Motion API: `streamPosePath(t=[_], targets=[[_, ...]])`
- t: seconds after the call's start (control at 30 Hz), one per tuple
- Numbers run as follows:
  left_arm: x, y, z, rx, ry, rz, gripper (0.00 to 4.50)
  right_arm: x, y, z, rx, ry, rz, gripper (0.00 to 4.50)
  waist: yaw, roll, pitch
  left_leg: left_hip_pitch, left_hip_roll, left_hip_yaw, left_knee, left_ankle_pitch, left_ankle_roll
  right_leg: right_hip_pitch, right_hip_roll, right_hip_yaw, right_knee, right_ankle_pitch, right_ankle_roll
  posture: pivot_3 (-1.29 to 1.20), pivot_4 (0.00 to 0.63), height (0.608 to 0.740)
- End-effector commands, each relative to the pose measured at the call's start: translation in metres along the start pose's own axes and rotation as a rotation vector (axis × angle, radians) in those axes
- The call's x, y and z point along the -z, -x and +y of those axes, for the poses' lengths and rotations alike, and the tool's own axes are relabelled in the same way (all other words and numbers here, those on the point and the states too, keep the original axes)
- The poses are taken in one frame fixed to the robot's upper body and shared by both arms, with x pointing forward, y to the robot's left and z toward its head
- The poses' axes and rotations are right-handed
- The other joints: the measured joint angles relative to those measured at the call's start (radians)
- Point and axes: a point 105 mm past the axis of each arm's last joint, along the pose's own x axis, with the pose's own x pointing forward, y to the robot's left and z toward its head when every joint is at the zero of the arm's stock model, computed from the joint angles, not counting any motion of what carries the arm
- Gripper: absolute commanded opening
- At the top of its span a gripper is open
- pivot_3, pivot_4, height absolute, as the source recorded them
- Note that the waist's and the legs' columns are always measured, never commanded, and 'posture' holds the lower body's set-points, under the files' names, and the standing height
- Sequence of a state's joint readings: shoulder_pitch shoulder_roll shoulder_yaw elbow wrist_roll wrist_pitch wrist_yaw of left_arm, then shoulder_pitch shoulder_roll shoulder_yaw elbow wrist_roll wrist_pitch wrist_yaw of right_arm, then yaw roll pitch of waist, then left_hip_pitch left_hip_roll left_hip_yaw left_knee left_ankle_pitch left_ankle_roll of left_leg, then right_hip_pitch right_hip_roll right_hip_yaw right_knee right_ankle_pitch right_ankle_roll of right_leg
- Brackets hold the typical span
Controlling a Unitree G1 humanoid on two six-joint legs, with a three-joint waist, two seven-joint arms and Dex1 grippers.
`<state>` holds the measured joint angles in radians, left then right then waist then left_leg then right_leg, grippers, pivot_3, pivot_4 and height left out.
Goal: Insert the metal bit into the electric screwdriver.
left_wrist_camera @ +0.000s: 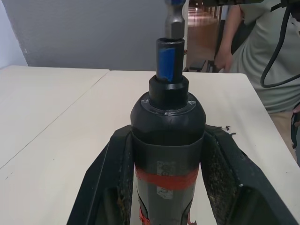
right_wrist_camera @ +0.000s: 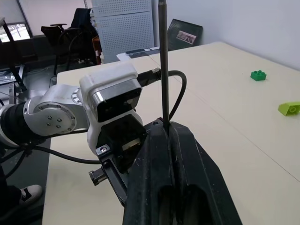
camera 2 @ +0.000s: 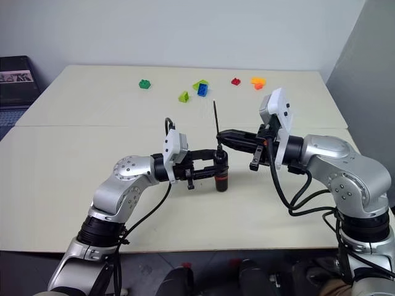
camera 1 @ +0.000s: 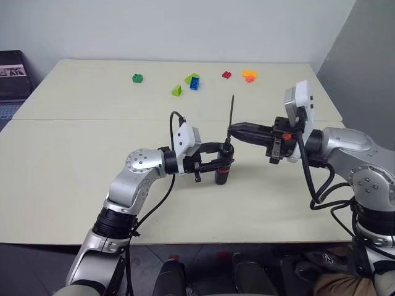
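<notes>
My left gripper (camera 1: 224,161) is shut on the electric screwdriver (camera 1: 221,177), holding it upright above the table (camera 1: 74,154). In the left wrist view the dark body with its red band (left_wrist_camera: 166,178) sits between the pads (left_wrist_camera: 110,187), and the narrow black nose (left_wrist_camera: 168,61) points up. My right gripper (camera 1: 232,130) comes in from the right and is shut on the metal bit (camera 1: 232,110), a thin upright rod (right_wrist_camera: 164,70). The bit's lower end (left_wrist_camera: 175,18) stands at the mouth of the nose. Whether it has entered I cannot tell.
Several toy bricks lie along the far side: green (camera 1: 137,78), yellow-green (camera 1: 176,90), blue (camera 1: 194,82), red (camera 1: 226,74) and orange (camera 1: 249,75). A person (left_wrist_camera: 255,56) stands past the table's end. A dark unit (camera 1: 12,77) sits off its far left corner.
</notes>
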<state>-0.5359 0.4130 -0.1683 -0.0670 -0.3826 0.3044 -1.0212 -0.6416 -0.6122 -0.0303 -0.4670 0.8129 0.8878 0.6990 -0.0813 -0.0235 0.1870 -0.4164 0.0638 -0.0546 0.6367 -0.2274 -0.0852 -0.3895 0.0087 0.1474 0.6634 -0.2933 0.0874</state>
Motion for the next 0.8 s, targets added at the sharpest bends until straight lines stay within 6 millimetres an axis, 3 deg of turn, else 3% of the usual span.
streamPosePath(t=[0.03, 0.5, 0.8], targets=[[-0.007, 0.002, 0.004, -0.008, -0.037, 0.007, 1.64, -0.008, 0.001, 0.003, -0.007, 0.042, -0.030, 0.00, 0.000, 0.000, 0.000, 0.000, 0.000, 0.000, 0.000, 0.000, 0.000, 0.000, 0.000, 0.000, 0.000, 0.000, 0.000, 0.00, 0.150, 0.740], [-0.007, 0.002, 0.005, -0.007, -0.037, 0.007, 1.64, 0.009, 0.003, 0.003, -0.044, 0.046, 0.021, 0.00, 0.000, 0.000, 0.000, 0.000, 0.000, 0.000, 0.000, 0.000, 0.000, 0.000, 0.000, 0.000, 0.000, 0.000, 0.000, 0.00, 0.150, 0.740], [-0.007, 0.003, 0.003, 0.003, -0.042, 0.012, 1.64, 0.011, -0.003, -0.003, -0.184, 0.066, 0.062, 0.00, 0.000, 0.000, 0.000, 0.001, 0.000, 0.000, 0.000, 0.000, 0.000, 0.001, 0.000, 0.000, 0.000, 0.000, 0.000, 0.00, 0.150, 0.740]])
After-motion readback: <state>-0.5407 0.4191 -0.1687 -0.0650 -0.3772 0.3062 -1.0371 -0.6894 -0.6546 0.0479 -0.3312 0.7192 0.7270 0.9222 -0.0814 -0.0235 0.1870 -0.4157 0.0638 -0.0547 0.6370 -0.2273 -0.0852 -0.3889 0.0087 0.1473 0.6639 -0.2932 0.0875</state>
